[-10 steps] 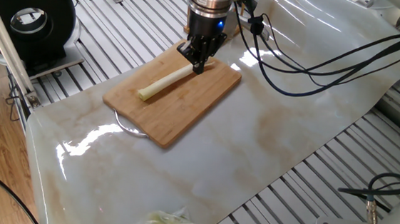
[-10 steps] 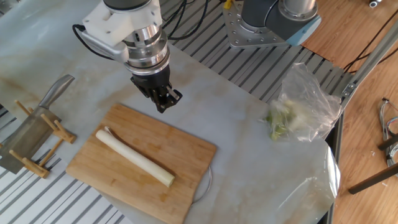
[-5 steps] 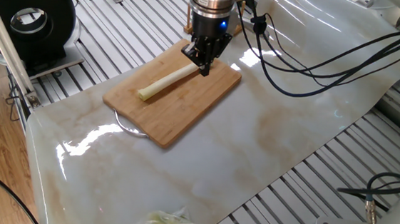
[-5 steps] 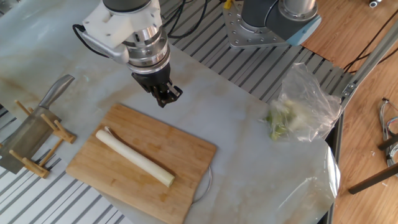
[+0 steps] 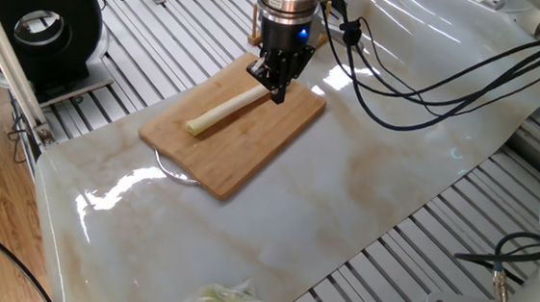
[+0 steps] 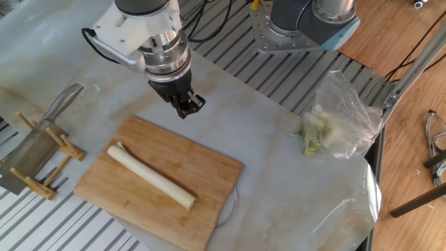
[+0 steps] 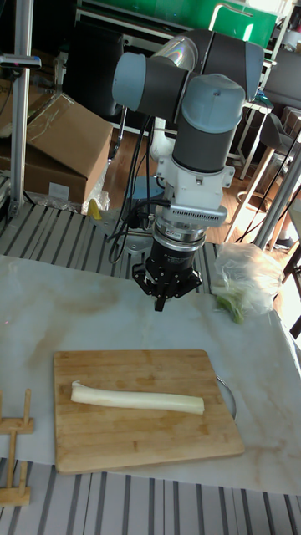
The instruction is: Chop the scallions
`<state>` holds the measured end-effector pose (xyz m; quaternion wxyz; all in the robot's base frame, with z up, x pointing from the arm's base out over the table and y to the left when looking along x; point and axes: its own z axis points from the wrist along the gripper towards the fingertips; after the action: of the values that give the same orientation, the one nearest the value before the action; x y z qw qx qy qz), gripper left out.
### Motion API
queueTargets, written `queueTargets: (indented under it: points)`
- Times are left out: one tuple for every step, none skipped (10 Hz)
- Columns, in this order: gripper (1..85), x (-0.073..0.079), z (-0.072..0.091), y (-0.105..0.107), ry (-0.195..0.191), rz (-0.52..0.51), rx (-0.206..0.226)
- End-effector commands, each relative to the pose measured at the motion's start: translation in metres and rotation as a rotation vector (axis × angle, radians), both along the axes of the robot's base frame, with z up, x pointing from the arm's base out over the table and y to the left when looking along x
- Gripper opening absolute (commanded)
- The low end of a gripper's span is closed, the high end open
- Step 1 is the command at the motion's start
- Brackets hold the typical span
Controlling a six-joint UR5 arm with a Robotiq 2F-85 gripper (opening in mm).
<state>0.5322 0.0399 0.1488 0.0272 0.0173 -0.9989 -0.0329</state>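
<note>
While the scallions [image 6: 151, 179] lie whole along the bamboo cutting board [image 6: 209, 209], the gripper [image 6: 184, 107] hangs above the board's far edge, fingers pressed together, holding nothing; cleaver [image 6: 31, 148] on wooden rack at the side; bagged greens [image 6: 333, 125] well apart.

The scene is lit brightly and evenly from overhead. Strong white glare is thrown on the glossy marble sheet [image 5: 384, 179] at the upper right and lower left of one fixed view. Only soft, short shadows are cast beside the board [image 6: 160, 185]. Focus is kept sharp throughout; the background is left dim in the tall fixed view.
</note>
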Motion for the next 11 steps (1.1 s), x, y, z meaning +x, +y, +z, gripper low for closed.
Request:
queueTargets:
  points:
    - [1.0,0.008,0.001,0.004,-0.031,-0.021,0.018]
    - [1.0,0.009,0.001,0.006,-0.03,-0.022,0.023]
    - [1.3,0.011,0.001,0.006,-0.029,-0.025,0.024]
    - [1.3,0.015,0.001,0.006,-0.029,-0.025,0.022]
    - [1.3,0.023,0.003,0.003,-0.029,-0.022,0.018]
    - [1.3,0.03,0.005,-0.001,-0.026,-0.022,0.018]
    - [1.3,0.039,0.009,-0.004,-0.024,-0.022,0.026]
    - [1.3,0.046,0.015,-0.008,-0.017,-0.014,0.034]
    - [1.3,0.054,0.021,-0.013,-0.011,-0.009,0.04]
    - [1.3,0.063,0.024,-0.019,-0.007,0.001,0.04]
    - [1.3,0.073,0.026,-0.028,-0.003,0.021,0.04]
